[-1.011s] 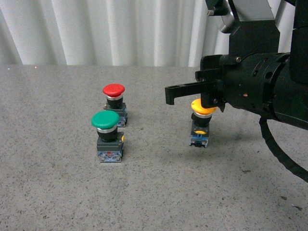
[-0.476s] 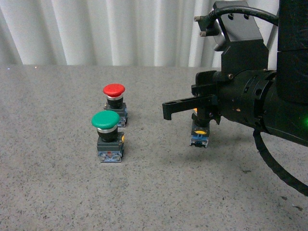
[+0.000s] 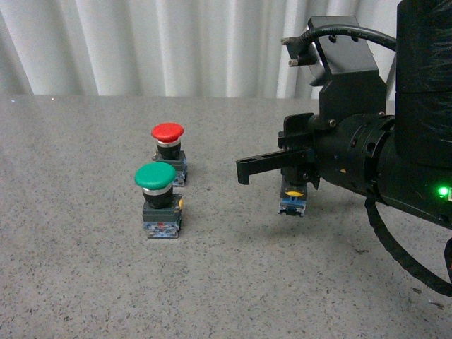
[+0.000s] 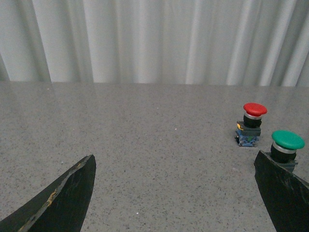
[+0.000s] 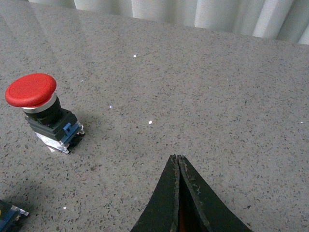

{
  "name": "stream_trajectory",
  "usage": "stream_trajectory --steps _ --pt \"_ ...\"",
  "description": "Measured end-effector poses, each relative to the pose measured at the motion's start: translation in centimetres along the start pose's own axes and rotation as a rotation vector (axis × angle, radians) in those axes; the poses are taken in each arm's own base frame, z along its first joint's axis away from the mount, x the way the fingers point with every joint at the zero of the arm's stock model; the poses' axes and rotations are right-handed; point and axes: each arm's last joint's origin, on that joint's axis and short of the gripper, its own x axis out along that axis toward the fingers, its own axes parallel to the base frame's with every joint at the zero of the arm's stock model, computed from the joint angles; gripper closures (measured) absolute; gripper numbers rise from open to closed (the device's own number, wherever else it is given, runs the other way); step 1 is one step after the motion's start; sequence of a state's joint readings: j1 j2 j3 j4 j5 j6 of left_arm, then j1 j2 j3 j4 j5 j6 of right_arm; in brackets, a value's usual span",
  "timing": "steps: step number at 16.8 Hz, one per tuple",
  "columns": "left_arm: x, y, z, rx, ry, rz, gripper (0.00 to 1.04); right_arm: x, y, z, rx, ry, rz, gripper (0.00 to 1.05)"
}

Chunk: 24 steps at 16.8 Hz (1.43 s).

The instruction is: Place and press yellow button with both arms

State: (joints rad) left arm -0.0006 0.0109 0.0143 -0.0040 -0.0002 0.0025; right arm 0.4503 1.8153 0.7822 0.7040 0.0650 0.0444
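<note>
Yellow button [image 3: 292, 200] stands on the table [image 3: 106, 282], right of the red button [image 3: 167, 132] and green button [image 3: 155, 176], its cap hidden beneath your right arm's [image 3: 367, 162] jaws, which are pressed together. Your left jaws gape apart.

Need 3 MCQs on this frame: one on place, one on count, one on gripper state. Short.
1. Which button sits beneath the right arm? A red, B green, C yellow.
2. How many buttons stand on the table? A two, B three, C four.
3. The right gripper is: A spread wide, B shut, C out of view.

Answers:
1 C: the base of the yellow button shows under that arm.
2 B: the red button, the green button and the yellow one.
3 B: the right wrist view shows its fingers touching along their length.
</note>
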Motion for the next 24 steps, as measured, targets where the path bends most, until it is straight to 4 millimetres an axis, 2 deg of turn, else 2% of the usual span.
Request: stream_trajectory --steps 7,11,13,15,17,20,22,24 --pt "0.0 0.0 0.0 0.000 0.000 0.000 0.07 0.1 0.0 -0.4 -0.003 0.027 0.001 1.03" --pt "0.0 0.0 0.0 0.000 0.000 0.000 0.07 -0.5 0.0 0.4 0.011 -0.041 0.006 1.03" --pt "0.0 0.0 0.0 0.000 0.000 0.000 0.07 -1.1 0.0 1.7 0.040 -0.121 0.020 1.03" --pt "0.0 0.0 0.0 0.000 0.000 0.000 0.07 -2.8 0.3 4.5 0.086 -0.288 0.066 1.03" --pt "0.0 0.0 0.0 0.000 0.000 0.000 0.07 -4.7 1.3 6.0 0.114 -0.355 0.120 1.03" --pt "0.0 0.0 0.0 0.000 0.000 0.000 0.07 -7.2 1.7 5.9 0.142 -0.349 0.154 1.03" --pt "0.0 0.0 0.0 0.000 0.000 0.000 0.07 -9.7 1.5 6.3 0.148 -0.383 0.160 1.03" --pt "0.0 0.0 0.0 0.000 0.000 0.000 0.07 -12.6 0.8 5.9 0.156 -0.408 0.155 1.03"
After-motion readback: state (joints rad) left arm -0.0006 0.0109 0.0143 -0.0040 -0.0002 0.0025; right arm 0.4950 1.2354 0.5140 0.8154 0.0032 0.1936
